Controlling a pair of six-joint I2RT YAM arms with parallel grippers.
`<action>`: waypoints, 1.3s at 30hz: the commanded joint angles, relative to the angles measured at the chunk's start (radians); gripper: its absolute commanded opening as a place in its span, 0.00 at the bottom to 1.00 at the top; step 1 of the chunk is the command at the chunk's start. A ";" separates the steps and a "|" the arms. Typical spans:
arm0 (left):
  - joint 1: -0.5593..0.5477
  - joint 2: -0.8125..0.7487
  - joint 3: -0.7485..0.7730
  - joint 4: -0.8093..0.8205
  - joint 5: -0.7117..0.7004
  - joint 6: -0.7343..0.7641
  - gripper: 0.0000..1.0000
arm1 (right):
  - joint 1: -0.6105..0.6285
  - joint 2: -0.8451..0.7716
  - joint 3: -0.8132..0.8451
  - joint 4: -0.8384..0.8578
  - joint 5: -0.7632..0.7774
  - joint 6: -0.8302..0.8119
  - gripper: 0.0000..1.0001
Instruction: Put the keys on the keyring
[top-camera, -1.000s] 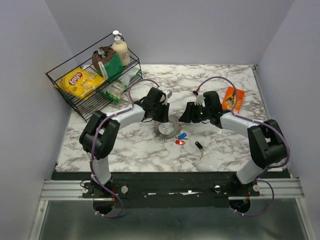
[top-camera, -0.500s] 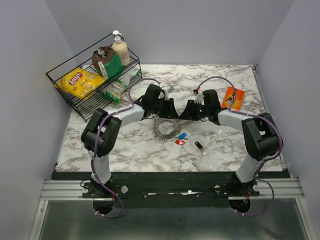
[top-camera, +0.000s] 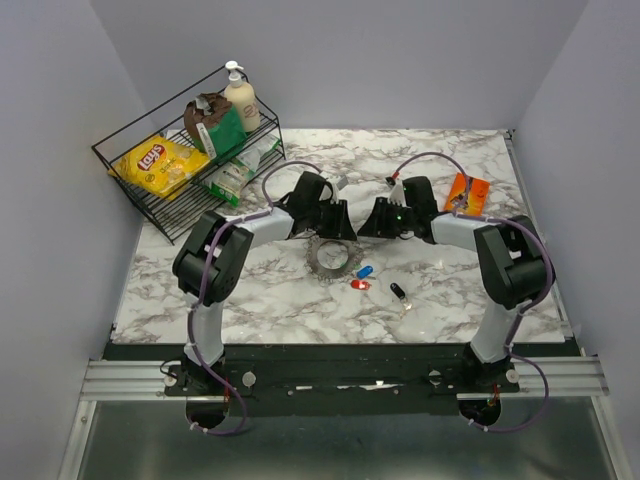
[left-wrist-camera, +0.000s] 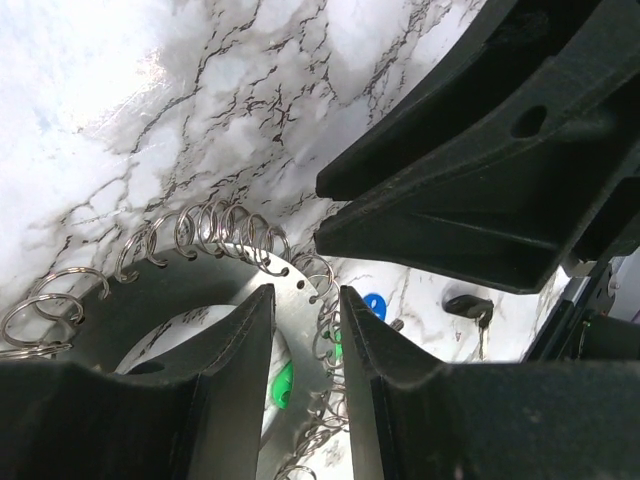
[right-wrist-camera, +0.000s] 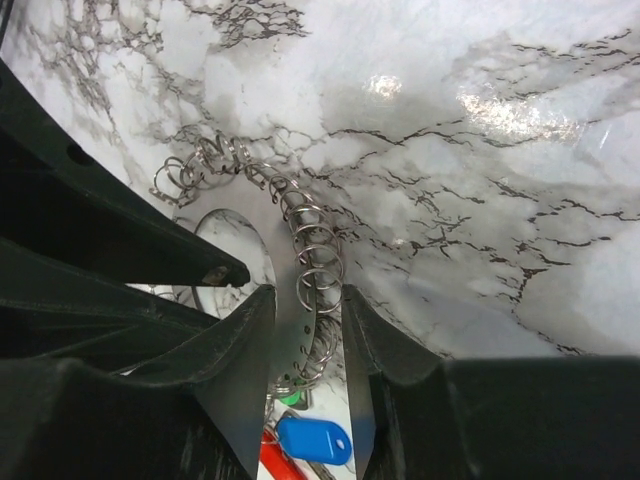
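The keyring (top-camera: 333, 259), a flat grey disc with an open centre and small wire loops round its rim, lies mid-table. The left gripper (top-camera: 345, 229) and right gripper (top-camera: 369, 229) hang tip to tip over its far rim. In the left wrist view the left gripper (left-wrist-camera: 306, 305) is partly open, and the keyring's band (left-wrist-camera: 296, 292) shows in the gap. The right gripper (right-wrist-camera: 306, 300) is also partly open, framing the looped rim (right-wrist-camera: 318, 268). The keys lie loose on the table: blue (top-camera: 365, 271), red (top-camera: 358, 284), black (top-camera: 398, 292). A green tag (left-wrist-camera: 283, 382) sits at the ring.
A black wire rack (top-camera: 160, 195) at the back left holds a yellow chip bag (top-camera: 160, 163), a pump bottle (top-camera: 240, 98) and other packets. An orange packet (top-camera: 466, 196) lies at the back right. Grey walls close in the table on three sides.
The left gripper has moved slightly toward the right one and they now nearly meet over the ring's far rim. The right jaws have narrowed. The ring and the keys have not moved.
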 joint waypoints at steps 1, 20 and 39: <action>0.000 0.037 0.018 -0.004 0.018 -0.002 0.41 | -0.003 0.029 0.039 -0.040 0.012 -0.005 0.39; -0.011 0.073 0.003 0.050 0.036 -0.030 0.39 | -0.003 0.072 0.067 -0.162 0.021 -0.058 0.06; -0.017 0.110 0.024 0.059 0.041 -0.042 0.32 | -0.001 0.113 0.093 -0.195 -0.025 -0.058 0.02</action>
